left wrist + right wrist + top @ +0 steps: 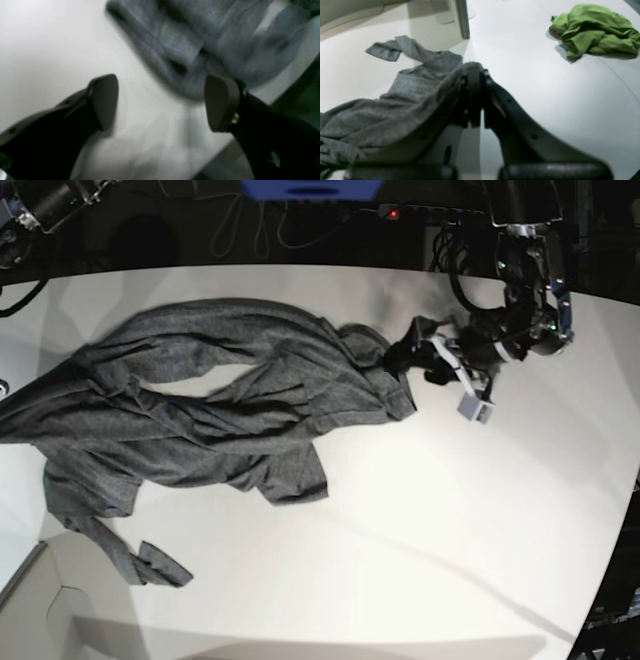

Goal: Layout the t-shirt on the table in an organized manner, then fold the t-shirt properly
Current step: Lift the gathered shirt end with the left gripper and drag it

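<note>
In the base view, going left to right, the t-shirt (200, 405) lies bunched and twisted across the left and middle of the table (430, 510), a narrow strip of cloth trailing off toward the near-left corner and the left end of the shirt running out past the frame edge. That far-left end is where the right arm works, though its gripper is outside this view. Its own wrist camera shows the right gripper (475, 72) with its jaws pinched together on a fold of the grey cloth, which drapes away to the left. Holding an edge this way looks meant to anchor one end, so that the shirt can be drawn flat rather than dragged whole.

Further right, the shirt narrows into a gathered bunch. Just beside it sits the left gripper (415, 345), reaching in from the arm at the table's far right. The left wrist view, blurred, shows this gripper's jaws standing wide apart with only bare white table between them and the cloth lying just beyond the tips; nothing is held.

The layout stage appears unfinished: the shirt is wrinkled and no folding can start yet. A green cloth (595, 30) lies apart on the table.
</note>
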You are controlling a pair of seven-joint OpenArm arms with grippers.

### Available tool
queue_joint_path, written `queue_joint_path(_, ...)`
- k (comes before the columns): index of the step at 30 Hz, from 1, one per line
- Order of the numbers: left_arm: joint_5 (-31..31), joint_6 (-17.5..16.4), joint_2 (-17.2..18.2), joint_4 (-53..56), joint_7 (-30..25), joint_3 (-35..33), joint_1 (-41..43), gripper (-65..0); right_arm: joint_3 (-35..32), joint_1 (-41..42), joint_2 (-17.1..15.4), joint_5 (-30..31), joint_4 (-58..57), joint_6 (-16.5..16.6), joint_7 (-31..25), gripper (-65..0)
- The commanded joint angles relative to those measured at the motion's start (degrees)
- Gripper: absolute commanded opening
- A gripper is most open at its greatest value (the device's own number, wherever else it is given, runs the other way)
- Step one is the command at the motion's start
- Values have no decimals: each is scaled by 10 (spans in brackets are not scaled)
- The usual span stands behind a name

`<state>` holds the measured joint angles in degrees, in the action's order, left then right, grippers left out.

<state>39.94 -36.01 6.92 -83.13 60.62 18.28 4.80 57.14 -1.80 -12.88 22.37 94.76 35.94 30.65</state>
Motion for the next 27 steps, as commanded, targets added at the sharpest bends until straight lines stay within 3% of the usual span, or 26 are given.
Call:
queue_joint_path(1,5,1,-5,6,-23,0,-7,-126,2,-3,-13,10,9,-4,-17,-650)
queue_joint_path(6,5,1,-22,53,-84,0,-18,-126,1,-5,-13,10,9,-4,-18,-650)
queue_joint_path(13,5,-3,-21,136,-93,-49,-70,-143,0,-5,-13,10,9,-4,-17,-650)
queue_joint_path(14,5,-3,-22,143,-94,-51,-76,-168,0,-5,-13,10,9,-4,-17,-650)
queue_joint_path(16,5,-3,-25,157,-104,-51,-89,-281,0,-6,-13,10,9,-4,-17,-650)
queue_joint_path(20,5,-2,-20,166,-149,-51,-98,-628,0,-6,-15,9,8,-4,-18,-650)
queue_joint_path(27,8,-2,39,157,-159,-46,-168,-650,0,-6,-17,9,-17,-4,-21,-650)
